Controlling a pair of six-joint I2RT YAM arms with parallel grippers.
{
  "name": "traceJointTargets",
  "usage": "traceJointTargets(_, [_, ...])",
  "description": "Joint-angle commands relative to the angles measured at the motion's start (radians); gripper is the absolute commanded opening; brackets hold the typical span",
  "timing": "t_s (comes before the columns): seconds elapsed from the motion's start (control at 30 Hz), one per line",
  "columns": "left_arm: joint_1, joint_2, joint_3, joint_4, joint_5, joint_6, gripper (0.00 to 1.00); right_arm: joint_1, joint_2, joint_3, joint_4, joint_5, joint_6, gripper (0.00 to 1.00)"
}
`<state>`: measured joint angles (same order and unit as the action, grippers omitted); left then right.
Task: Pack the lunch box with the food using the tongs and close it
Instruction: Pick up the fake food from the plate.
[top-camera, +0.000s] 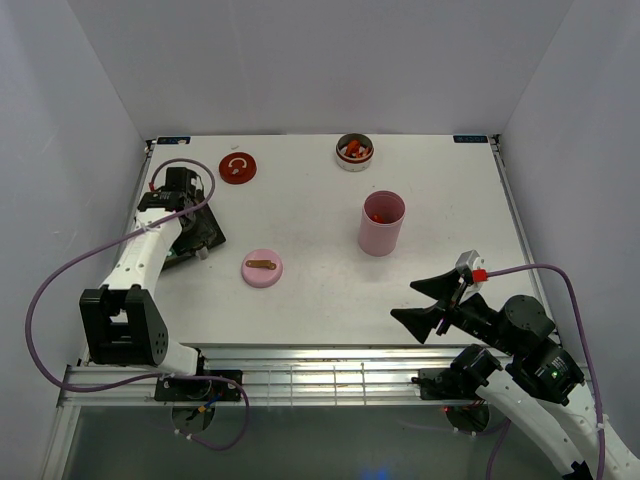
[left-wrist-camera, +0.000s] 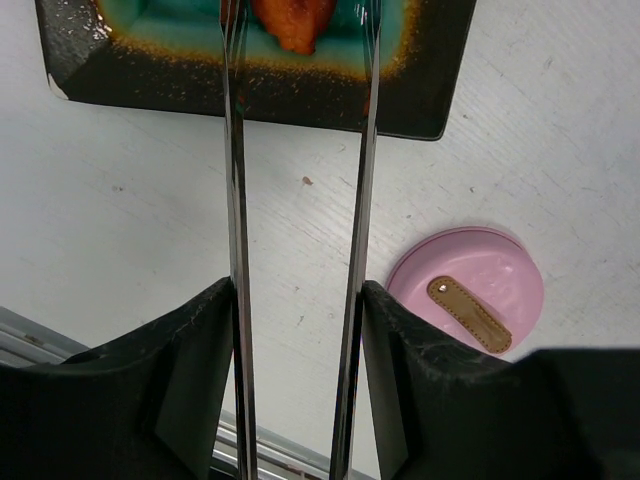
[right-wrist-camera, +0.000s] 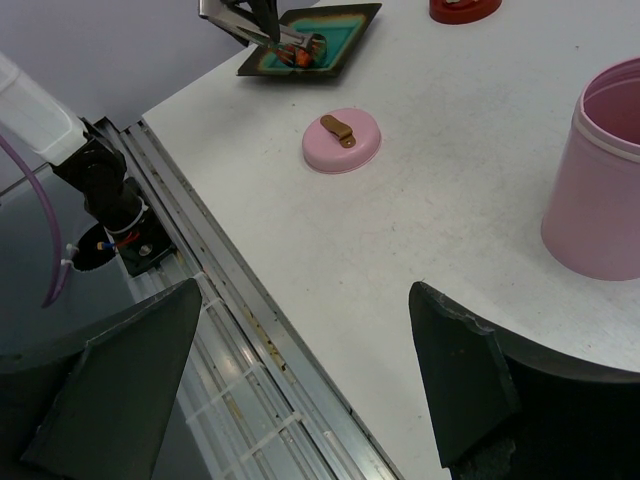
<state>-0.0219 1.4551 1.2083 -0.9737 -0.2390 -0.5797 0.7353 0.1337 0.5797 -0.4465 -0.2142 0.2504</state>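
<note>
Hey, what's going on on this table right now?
The left gripper holds the tongs, their arms either side of an orange food piece in the black tray. The right gripper hangs open near the pink container, which has red pieces inside. A pink lid lies on the table between tray and container.

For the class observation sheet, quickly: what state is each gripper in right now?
Left gripper: part open, holding the tongs, both arms between its jaws.
Right gripper: jaws wide open, holding nothing.
</note>
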Motion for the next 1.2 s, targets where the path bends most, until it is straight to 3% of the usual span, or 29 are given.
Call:
traceJointTargets(0.0, [0.020,-0.045,-0.030,-0.003,0.012,0.024,0.61,0.006,-0.014,0.023,0.037,-0.007,-0.014,0.90])
traceJointTargets(0.4, [0.111,-0.027,-0.049,0.053,0.055,0.083,0.62,0.006,-0.014,0.023,0.037,-0.004,-0.014,0.90])
traceJointTargets(1.17, [0.119,0.002,-0.033,0.056,0.116,0.092,0.55,0.006,-0.014,0.025,0.035,-0.002,-0.014,0.90])
